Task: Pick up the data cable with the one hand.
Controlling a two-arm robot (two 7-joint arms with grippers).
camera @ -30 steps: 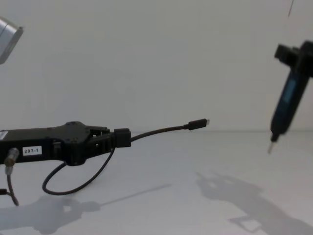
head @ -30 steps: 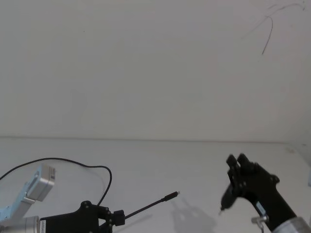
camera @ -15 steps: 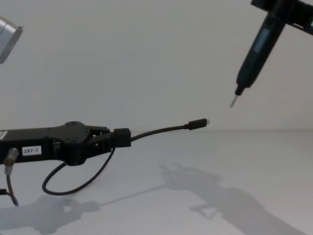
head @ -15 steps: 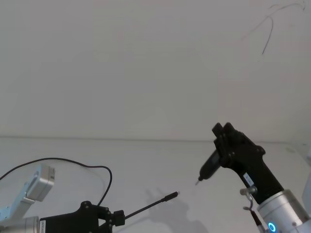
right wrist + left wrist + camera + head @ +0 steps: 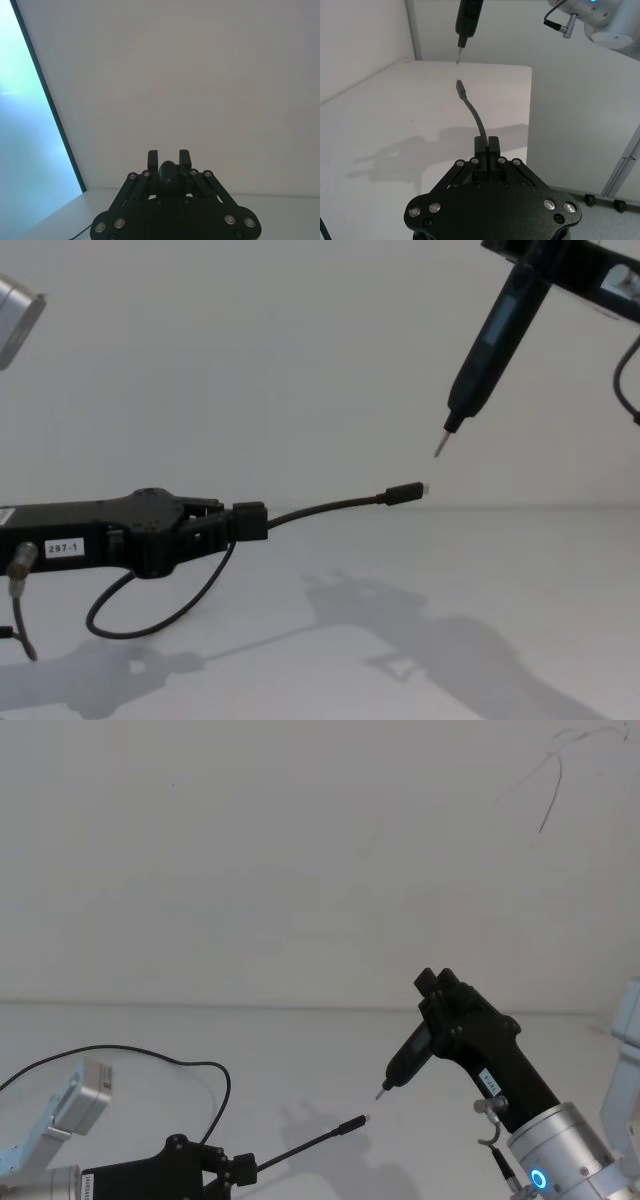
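Note:
My left gripper (image 5: 243, 1167) (image 5: 225, 530) (image 5: 486, 145), black and angular with a white "297-1" label, hovers low over the white table and is shut on the data cable. From the fingertips the data cable (image 5: 320, 508) (image 5: 476, 116) juts out to its small flat plug (image 5: 352, 1124) (image 5: 405, 492) (image 5: 461, 88). Behind the gripper the rest of the cable (image 5: 150, 1055) loops back. My right gripper (image 5: 437, 1007) (image 5: 169, 157) is shut on a slim dark-blue tool (image 5: 406, 1060) (image 5: 495, 335) (image 5: 469, 17). Its pin tip hangs just above the plug, apart from it.
A silver-grey block (image 5: 85, 1092) (image 5: 20, 305) of my left arm sits at the left. My right arm's silver wrist (image 5: 550, 1155) carries a blue ring light. A plain wall stands behind the white table (image 5: 300, 1050), whose edge (image 5: 529, 100) drops off beyond the plug.
My right gripper has risen and swung left with the tool, so the pin tip now sits close above the plug. The left gripper and the cable have stayed still.

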